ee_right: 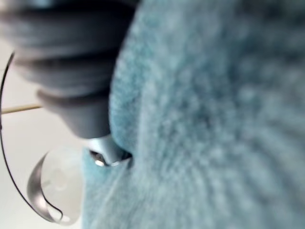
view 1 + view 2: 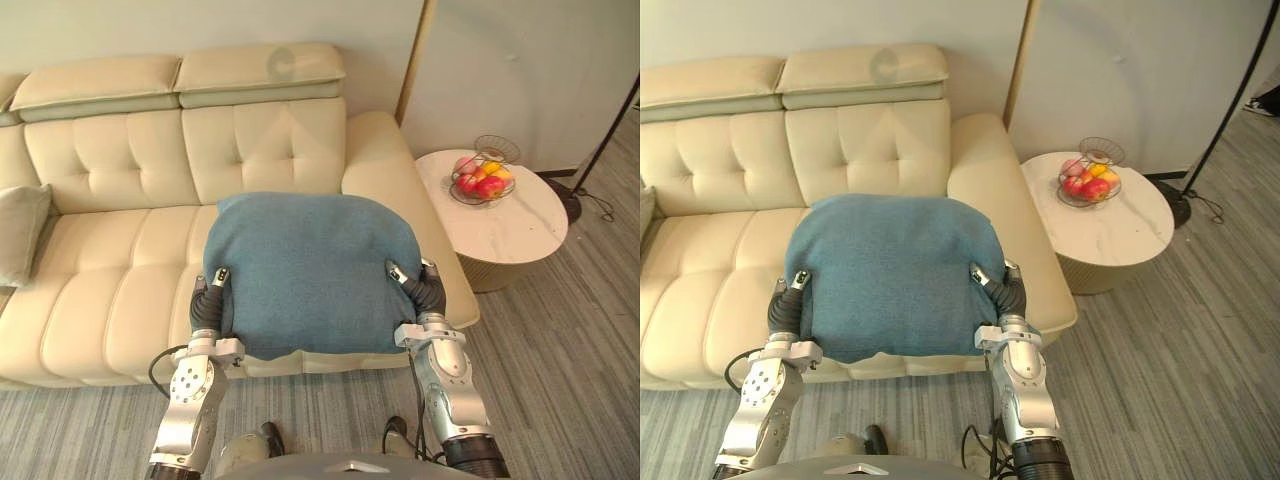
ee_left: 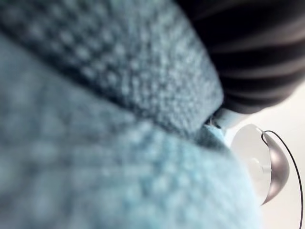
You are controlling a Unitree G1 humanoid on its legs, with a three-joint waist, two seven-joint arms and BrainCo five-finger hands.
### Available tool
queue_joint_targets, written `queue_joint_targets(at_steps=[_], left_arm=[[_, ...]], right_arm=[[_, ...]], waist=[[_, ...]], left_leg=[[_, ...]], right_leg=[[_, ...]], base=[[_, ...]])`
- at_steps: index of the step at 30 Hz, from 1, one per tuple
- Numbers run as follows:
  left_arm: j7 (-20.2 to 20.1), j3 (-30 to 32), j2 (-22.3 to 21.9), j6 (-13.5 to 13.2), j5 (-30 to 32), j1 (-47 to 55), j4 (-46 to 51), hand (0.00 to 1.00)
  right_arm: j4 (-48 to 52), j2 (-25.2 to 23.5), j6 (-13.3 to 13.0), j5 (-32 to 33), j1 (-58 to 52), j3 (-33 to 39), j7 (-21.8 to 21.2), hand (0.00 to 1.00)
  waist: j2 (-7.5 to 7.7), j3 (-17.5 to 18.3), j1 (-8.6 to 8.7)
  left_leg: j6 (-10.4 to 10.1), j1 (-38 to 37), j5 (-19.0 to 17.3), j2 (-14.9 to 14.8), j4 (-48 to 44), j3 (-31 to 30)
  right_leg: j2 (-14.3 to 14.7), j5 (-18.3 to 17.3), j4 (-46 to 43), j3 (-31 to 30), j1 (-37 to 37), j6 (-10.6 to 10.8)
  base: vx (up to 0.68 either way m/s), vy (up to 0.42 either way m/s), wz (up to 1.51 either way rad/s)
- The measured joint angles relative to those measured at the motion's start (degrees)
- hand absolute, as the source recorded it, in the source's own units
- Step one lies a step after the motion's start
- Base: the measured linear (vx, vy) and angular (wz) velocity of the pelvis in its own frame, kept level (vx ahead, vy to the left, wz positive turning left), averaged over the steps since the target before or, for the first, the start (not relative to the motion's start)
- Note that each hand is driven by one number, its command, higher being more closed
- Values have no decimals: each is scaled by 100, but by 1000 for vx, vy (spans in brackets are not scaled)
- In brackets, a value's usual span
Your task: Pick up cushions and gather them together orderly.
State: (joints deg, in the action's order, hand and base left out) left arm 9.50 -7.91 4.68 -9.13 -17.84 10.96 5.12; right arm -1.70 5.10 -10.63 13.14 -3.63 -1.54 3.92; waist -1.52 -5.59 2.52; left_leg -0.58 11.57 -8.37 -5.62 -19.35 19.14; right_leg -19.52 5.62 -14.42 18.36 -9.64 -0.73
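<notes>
A large blue cushion (image 2: 308, 270) is held up between my two hands in front of the cream sofa (image 2: 120, 160), over its right seat. My left hand (image 2: 208, 300) clamps the cushion's left edge, thumb on top and fingers beneath. On the opposite edge my right hand (image 2: 428, 288) grips the same way. Both wrist views look closely at the blue fabric (image 3: 95, 124) (image 1: 214, 119) beside each dark ribbed cover. A grey cushion (image 2: 20, 232) leans on the sofa's far left seat.
A round white side table (image 2: 520, 225) stands right of the sofa, carrying a wire basket of fruit (image 2: 481, 180). A floor lamp's base (image 2: 566, 198) sits behind it. Striped grey carpet (image 2: 560, 360) stretches in front and to the right.
</notes>
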Motion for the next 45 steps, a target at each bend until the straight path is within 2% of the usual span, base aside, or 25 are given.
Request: queue_joint_targets(at_steps=[1, 2, 4, 5, 6, 7, 8, 9, 12, 13, 16, 23, 24, 25, 26, 27, 28, 29, 31, 32, 36, 39, 42, 43, 45], left_arm=[[-5, 4, 10, 1, 1, -1, -9, 100], [-6, 6, 80, 2, 1, -3, -15, 100], [-30, -11, 140, 20, 0, -23, -67, 100], [-46, -10, 150, 66, 0, -20, -82, 100], [-47, -8, 168, 91, 0, -21, -84, 100], [-45, 4, 222, 120, 1, -33, -76, 100], [-44, 8, 234, 129, 5, -53, -77, 100], [-43, -16, 188, 191, 17, -38, -79, 100], [-43, -213, 176, 207, 59, -94, -61, 100], [-46, -349, 138, 207, 41, -124, -13, 100], [-100, -396, 53, 199, 31, -83, 247, 100], [-103, -414, -78, 198, -95, -27, 339, 100], [-109, -421, -103, 194, -113, 6, 338, 100], [-116, -429, -125, 189, -113, 24, 345, 100], [-121, -478, -176, 174, -113, 70, 347, 100], [-126, -494, -218, 174, -112, 114, 353, 100], [-127, -500, -231, 171, -112, 181, 363, 100], [-127, -501, -214, 172, -111, 212, 362, 100], [-132, -533, -111, 172, -110, 338, 375, 100], [-132, -531, -86, 172, -111, 375, 375, 100], [-131, -510, -53, 164, -121, 530, 375, 100], [-133, -509, -44, 163, -121, 533, 373, 100], [-146, -510, -48, 178, -120, 547, 328, 100], [-146, -511, -39, 203, -118, 571, 301, 100], [-146, -513, -17, 213, -109, 572, 301, 100]], right_arm=[[-12, -10, 8, -1, -26, 0, 0, 100], [-100, -65, 25, 0, -22, -1, -7, 100], [-166, -91, 40, 1, -11, 18, -18, 100], [-186, -55, 56, 6, -11, 20, -19, 100], [-201, -33, 69, 9, -11, 20, -19, 100], [-216, -72, 88, 43, 2, 12, -22, 100], [-218, -103, 88, 64, 11, 9, -25, 100], [-237, -18, 103, 103, -18, 11, -25, 100], [-5, 15, 116, 126, -290, 113, -22, 100], [390, 10, 110, 277, -641, 182, -22, 100], [1046, 87, 81, 454, -1040, 188, -13, 100], [1458, 113, 83, 501, -1178, 226, 42, 100], [1461, 139, 82, 500, -1183, 232, 42, 100], [1462, 145, 80, 499, -1183, 242, 42, 100], [1460, 151, 78, 498, -1194, 283, 43, 100], [1460, 180, 79, 498, -1206, 294, 43, 100], [1423, 188, 81, 493, -1214, 286, 41, 100], [1407, 158, 93, 487, -1232, 280, 41, 100], [1419, -8, 93, 441, -1408, 278, 32, 100], [1415, -37, 93, 434, -1419, 267, 28, 100], [1218, -122, 92, 418, -1336, 225, -15, 100], [976, -120, 92, 344, -1234, 220, -16, 100], [742, -113, 109, 239, -1238, 211, -15, 100], [619, -113, 121, 231, -1257, 180, -15, 100], [486, -114, 121, 216, -1252, 170, -15, 100]], waist=[[22, -58, 25], [78, -126, 117], [134, -201, 205], [137, -201, 228], [142, -200, 248], [234, -219, 248], [273, -253, 263], [190, -267, 251], [183, -282, 460], [199, -261, 521], [-47, -250, 346], [-75, -166, 142], [36, -191, 66], [24, -172, 40], [-32, -101, 8], [-107, -49, -3], [-184, 24, -60], [-118, 31, -71], [203, 87, -57], [258, 101, -68], [304, 131, -167], [333, 142, -179], [322, 98, -151], [372, 34, -77], [451, -35, -13]], left_leg=[[5, 11, -2, 27, 2, -60], [22, 29, 8, 66, 45, -229], [0, 168, 119, 135, 234, -392], [-18, 163, 343, 205, 550, -478], [-19, 111, 554, 241, 887, -522], [-75, -83, 844, 381, 1490, -504], [-13, -7, 809, 377, 1194, -478], [-1, 6, 588, 259, 763, -539], [-258, -127, 441, 244, 873, -969], [-337, -70, 386, 263, 855, -1161], [-350, 412, 226, -328, -302, -730], [-84, 298, 472, -531, -716, -180], [-166, 425, 237, -527, -768, -178], [-189, 423, 177, -515, -601, -183], [-163, 420, 290, -444, 71, -238], [-119, 330, 763, -374, 644, -373], [-321, 213, 1073, -365, 879, -460], [-357, 117, 1078, -322, 960, -515], [-325, -60, 1090, -142, 1031, -492], [-312, -93, 1079, -131, 1030, -486], [-328, -411, 855, -229, 1036, -318], [-372, -485, 620, -234, 1007, -233], [-289, -625, 379, -211, 942, -133], [-254, -830, 327, -151, 936, -87], [-184, -1036, 284, -27, 963, -113]], right_leg=[[78, -216, -229, -369, -79, -188], [407, -818, -319, -963, -126, 25], [863, -1120, 1, -1429, -87, 188], [925, -1065, 115, -1479, -127, 181], [964, -933, 201, -1480, -142, 191], [930, -548, 382, -1356, -159, 411], [878, -585, 368, -1264, -139, 467], [993, -668, 279, -1262, -108, 530], [1056, -1209, -299, -1134, -74, 95], [1069, -1571, -332, -902, 90, 177], [1235, -1752, -423, -672, 69, 322], [1261, -1756, -234, -931, 415, 331], [1241, -1747, -64, -1050, 563, 344], [1239, -1742, -35, -1102, 583, 338], [1244, -1742, -39, -1183, 583, 338], [1291, -1741, -43, -1265, 588, 341], [1347, -1752, -39, -1421, 608, 392], [1303, -1736, -7, -1485, 639, 430], [1161, -1623, 192, -1629, 774, 556], [1148, -1597, 212, -1669, 783, 562], [1258, -1169, 526, -2113, 943, 640], [1263, -1101, 579, -2412, 866, 701], [1342, -1084, -724, -2609, 180, 773], [1331, -969, -1825, -2617, -256, 911], [1226, -696, -2664, -2577, -543, 877]], base=[[-27, 50, 54], [-6, 4, 50], [-3, -59, 62], [8, -57, 56], [84, -57, 30], [105, -57, 23], [139, -61, 8], [108, -62, 9], [65, -109, 58], [66, -167, 115], [100, -108, 38], [190, -106, -12], [111, -11, -29], [129, 29, -45], [180, 125, -42], [183, 165, -65], [154, 167, -55], [115, 117, -44], [142, 121, -20], [98, 88, -30], [25, 76, -54], [-62, 71, -74], [-126, 83, -62], [-103, 71, -21], [-125, 87, 1]])
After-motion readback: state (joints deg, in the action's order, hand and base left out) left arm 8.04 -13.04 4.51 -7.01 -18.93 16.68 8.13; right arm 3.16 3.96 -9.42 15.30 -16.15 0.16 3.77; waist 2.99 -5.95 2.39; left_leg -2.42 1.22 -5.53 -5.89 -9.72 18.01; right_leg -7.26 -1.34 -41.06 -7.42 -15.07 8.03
